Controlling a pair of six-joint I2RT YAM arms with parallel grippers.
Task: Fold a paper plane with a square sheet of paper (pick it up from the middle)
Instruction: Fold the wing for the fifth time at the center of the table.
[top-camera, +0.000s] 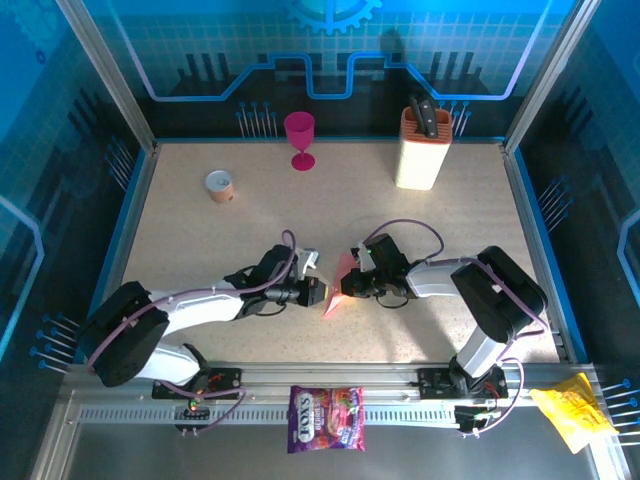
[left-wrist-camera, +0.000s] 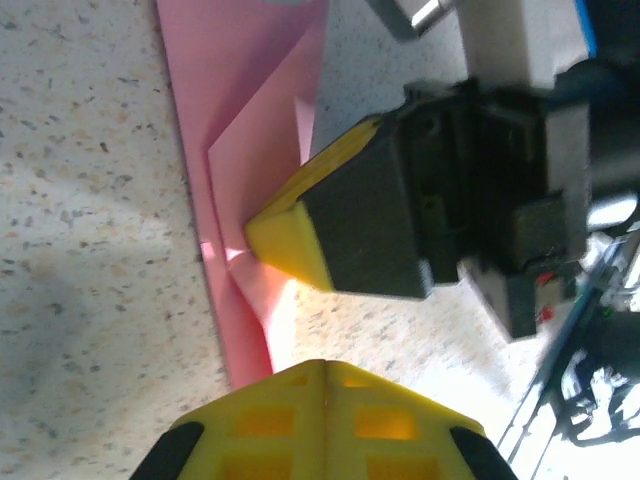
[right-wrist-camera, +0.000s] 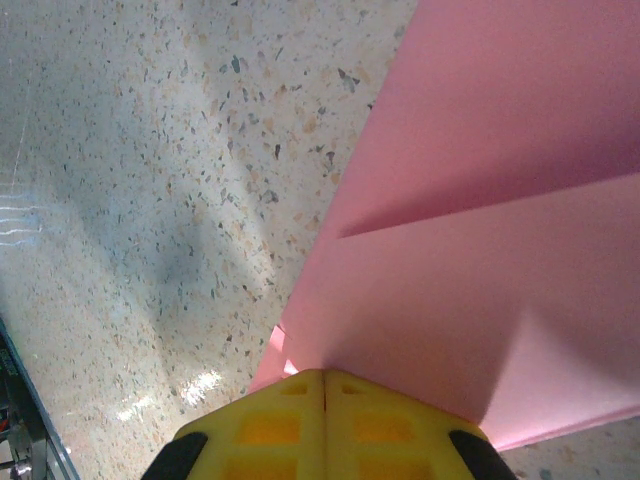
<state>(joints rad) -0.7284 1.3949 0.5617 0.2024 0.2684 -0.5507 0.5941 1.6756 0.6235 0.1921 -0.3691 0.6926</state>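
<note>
The salmon-pink sheet of paper (top-camera: 337, 292) lies folded into a narrow, layered, pointed shape at the middle of the table, between my two grippers. My right gripper (top-camera: 352, 286) is shut, and its yellow tip rests on top of the paper (left-wrist-camera: 245, 110), near a fold edge. In the right wrist view its shut fingers (right-wrist-camera: 325, 372) sit over the pink flaps (right-wrist-camera: 480, 300). My left gripper (top-camera: 321, 292) is shut too, and nothing shows between its fingers. Its tip (left-wrist-camera: 327, 363) stands just beside the paper's near end, facing the right gripper (left-wrist-camera: 285, 228).
A magenta goblet (top-camera: 299, 136) and a cream knife block (top-camera: 423, 150) stand at the back. A small paper cup (top-camera: 219, 185) sits at the back left. A purple candy bag (top-camera: 326, 418) and a yellow wrapper (top-camera: 572, 408) lie on the front rail.
</note>
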